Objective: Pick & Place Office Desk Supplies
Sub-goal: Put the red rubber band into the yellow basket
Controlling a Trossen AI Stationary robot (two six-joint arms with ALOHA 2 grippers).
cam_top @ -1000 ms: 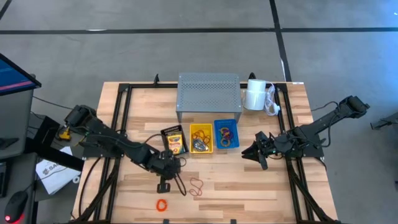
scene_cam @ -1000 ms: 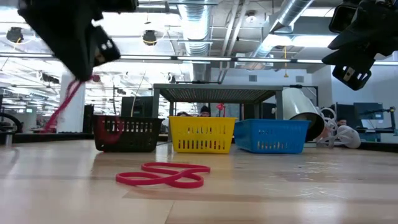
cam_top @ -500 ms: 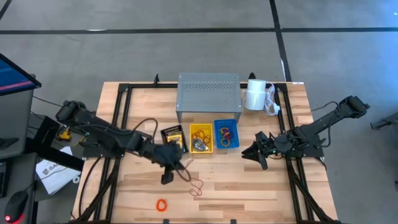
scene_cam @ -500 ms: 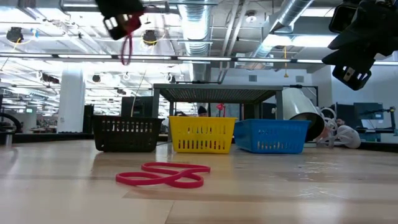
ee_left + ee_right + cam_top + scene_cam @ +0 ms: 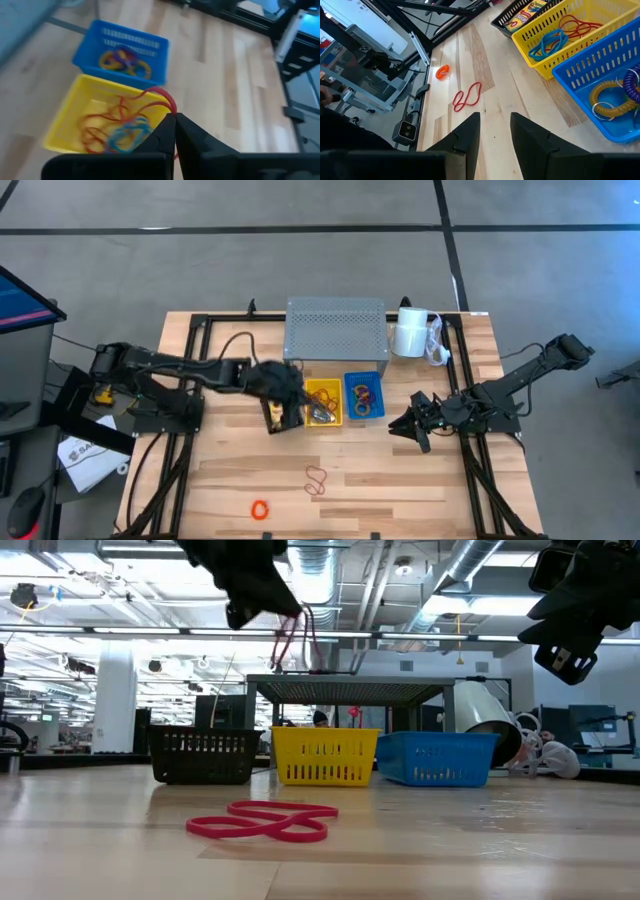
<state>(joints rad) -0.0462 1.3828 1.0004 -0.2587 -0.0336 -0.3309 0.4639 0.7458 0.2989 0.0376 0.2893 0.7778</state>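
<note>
My left gripper (image 5: 291, 394) is shut on a red rubber band (image 5: 292, 640) and hovers over the near left corner of the yellow basket (image 5: 309, 420), which holds red and blue bands (image 5: 115, 132). A black basket (image 5: 203, 755) with a crayon box (image 5: 527, 11) stands to the left of the yellow one. A blue basket (image 5: 364, 412) with coiled bands is on its right. One more red band (image 5: 316, 479) and an orange band (image 5: 260, 509) lie on the table's near part. My right gripper (image 5: 495, 132) waits open at the right, touching nothing. My left gripper pinches one end of the red band's loop (image 5: 169, 104) between its two shut fingertips. The fingers slant down from the table's left side. The band hangs slack below them, lifted clear above the yellow basket.
A grey perforated riser (image 5: 335, 335) stands behind the baskets, and a white roll (image 5: 410, 332) lies at the far right. Black frame rails (image 5: 195, 370) run along both sides of the table. Bare wood lies in front of the baskets.
My left gripper has risen and swung from the table's near left part toward the far edge and the right. It has stayed shut on the red band and now hangs over the yellow basket. The band has travelled with it, dangling clear of the table.
</note>
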